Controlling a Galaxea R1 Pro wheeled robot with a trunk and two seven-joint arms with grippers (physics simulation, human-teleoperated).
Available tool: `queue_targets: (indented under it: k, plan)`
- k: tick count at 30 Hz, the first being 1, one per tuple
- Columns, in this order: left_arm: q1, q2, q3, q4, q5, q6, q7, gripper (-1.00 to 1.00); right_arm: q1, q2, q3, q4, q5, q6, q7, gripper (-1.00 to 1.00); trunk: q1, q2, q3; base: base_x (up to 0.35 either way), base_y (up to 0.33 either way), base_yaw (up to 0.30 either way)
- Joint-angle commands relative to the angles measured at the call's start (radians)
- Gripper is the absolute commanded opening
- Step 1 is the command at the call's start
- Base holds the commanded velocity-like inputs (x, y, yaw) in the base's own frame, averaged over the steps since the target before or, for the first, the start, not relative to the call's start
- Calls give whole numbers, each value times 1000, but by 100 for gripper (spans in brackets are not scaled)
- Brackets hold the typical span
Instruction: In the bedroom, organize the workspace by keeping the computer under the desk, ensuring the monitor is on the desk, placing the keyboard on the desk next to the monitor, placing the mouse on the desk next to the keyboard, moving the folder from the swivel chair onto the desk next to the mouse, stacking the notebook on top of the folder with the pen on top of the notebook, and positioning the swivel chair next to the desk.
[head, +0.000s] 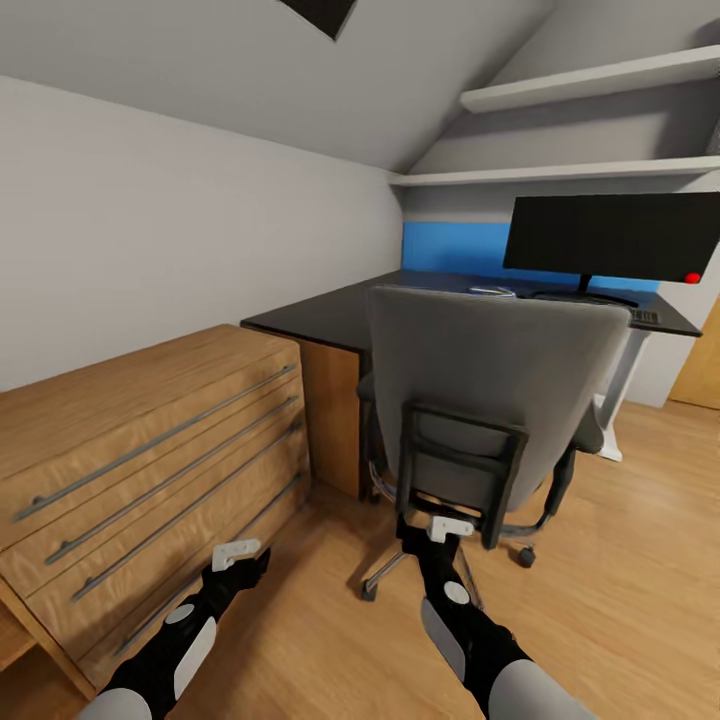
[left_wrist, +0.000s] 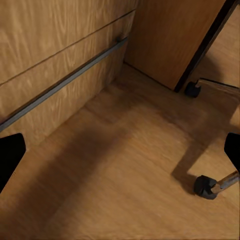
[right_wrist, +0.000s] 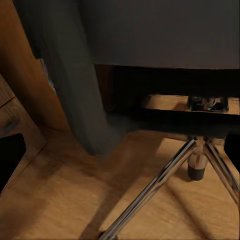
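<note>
Grey padded swivel chair (head: 490, 370), glossy desk (head: 330, 312).

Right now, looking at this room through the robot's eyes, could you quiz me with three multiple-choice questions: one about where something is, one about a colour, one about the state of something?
1. Where does the monitor stand?
A. On the desk
B. On the wooden drawer cabinet
C. On the floor

2. What colour is the wall panel behind the desk?
A. Red
B. Blue
C. Green

3. How does the swivel chair stand relative to the robot?
A. Tipped over on its side
B. Upright, seat facing the robot
C. Upright, backrest toward the robot

Answers:
1. A: its slim stand rests on the black desktop.
2. B: a bright blue strip shows beside the screen.
3. C: the head view shows the grey back and its black frame, with the castors on the floor.
</note>
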Motion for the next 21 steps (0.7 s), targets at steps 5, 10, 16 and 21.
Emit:
queue_targets:
  k: [5,10,16,21]
  plan:
    - [0,0,0,1,10,-1,-6,100,0,-3,9,3,12,-56,-6,100,-1,0,-1,-265,159,0]
    - [-1,0,0,1,10,-1,-6,100,0,-5,9,8,34,-83,-6,100,-1,0,-1,-180,60,0]
    - [-1,0,0,1,10,-1,-5,100,0,-3,10,10,35,-88,-8,100,-1,0,-1,-48,12,0]
    - [-1,-1,0,1,10,0,-4,100,0,1,10,10,34,-89,-14,100,-1,0,0,-9,2,-15]
